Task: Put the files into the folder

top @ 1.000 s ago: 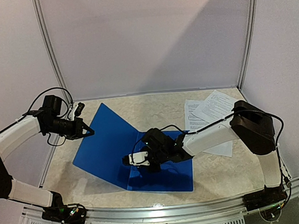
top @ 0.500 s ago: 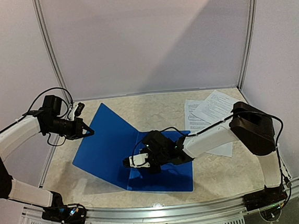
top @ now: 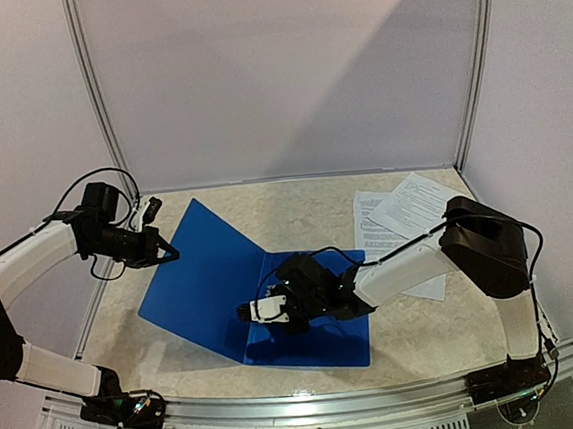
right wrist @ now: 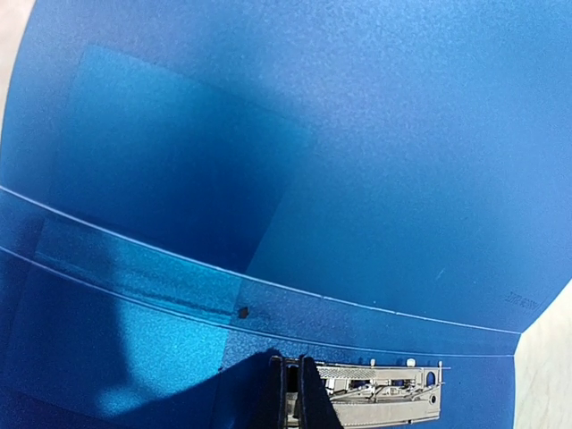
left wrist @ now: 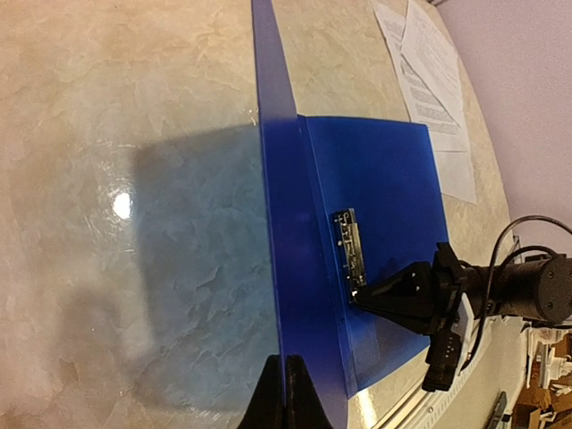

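Light, springy folder (top: 207,282) cover pinched in left gripper (top: 169,252); right gripper (top: 245,312) clenched at clip (right wrist: 375,393); floppy papers (top: 411,204) upper right, probably best grabbed by an edge.

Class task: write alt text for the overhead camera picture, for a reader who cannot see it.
An open blue folder lies mid-table, its left cover held up by the left pincer, shut on its edge. The right pincer, shut, reaches down onto the inner face near the spine. White printed sheets lie on the marbled table to the right, outside the folder.
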`<action>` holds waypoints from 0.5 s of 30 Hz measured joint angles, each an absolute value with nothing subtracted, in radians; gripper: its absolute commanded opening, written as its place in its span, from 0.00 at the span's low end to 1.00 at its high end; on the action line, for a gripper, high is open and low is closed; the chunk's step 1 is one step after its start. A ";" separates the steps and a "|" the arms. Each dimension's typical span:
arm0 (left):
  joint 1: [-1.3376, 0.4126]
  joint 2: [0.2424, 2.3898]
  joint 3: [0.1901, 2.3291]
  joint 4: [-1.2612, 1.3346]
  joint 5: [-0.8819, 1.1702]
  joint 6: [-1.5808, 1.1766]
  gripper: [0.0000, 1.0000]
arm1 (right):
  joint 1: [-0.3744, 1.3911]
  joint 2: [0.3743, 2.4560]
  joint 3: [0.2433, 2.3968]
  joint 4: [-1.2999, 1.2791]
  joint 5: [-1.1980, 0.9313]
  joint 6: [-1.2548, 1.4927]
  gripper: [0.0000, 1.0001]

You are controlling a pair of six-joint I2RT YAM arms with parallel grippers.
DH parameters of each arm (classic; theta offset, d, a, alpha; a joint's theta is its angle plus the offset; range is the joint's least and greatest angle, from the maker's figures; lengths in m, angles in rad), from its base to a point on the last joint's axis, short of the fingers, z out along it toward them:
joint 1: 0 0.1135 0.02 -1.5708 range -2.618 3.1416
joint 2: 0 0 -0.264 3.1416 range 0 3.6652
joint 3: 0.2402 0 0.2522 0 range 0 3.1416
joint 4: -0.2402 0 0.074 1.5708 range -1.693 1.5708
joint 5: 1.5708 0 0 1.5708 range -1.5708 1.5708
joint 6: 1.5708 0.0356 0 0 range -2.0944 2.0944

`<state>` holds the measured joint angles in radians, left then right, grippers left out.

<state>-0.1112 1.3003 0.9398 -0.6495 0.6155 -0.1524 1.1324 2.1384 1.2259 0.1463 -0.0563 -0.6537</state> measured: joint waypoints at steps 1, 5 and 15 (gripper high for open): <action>-0.111 1.300 0.940 -0.651 0.612 -0.149 0.00 | 1.132 2.138 1.223 0.151 -0.056 -0.650 0.00; -0.111 1.300 0.942 -0.664 0.594 -0.138 0.00 | 1.126 2.131 1.205 0.175 -0.061 -0.625 0.00; -0.124 1.302 0.942 -0.694 0.590 -0.131 0.00 | 1.091 2.081 1.129 0.199 -0.133 -0.559 0.00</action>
<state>-0.1242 1.3018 0.9421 -0.6937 0.5903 -0.1310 1.0908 2.0808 1.1286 0.1993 -0.1333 -0.5591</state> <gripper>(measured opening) 0.026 0.021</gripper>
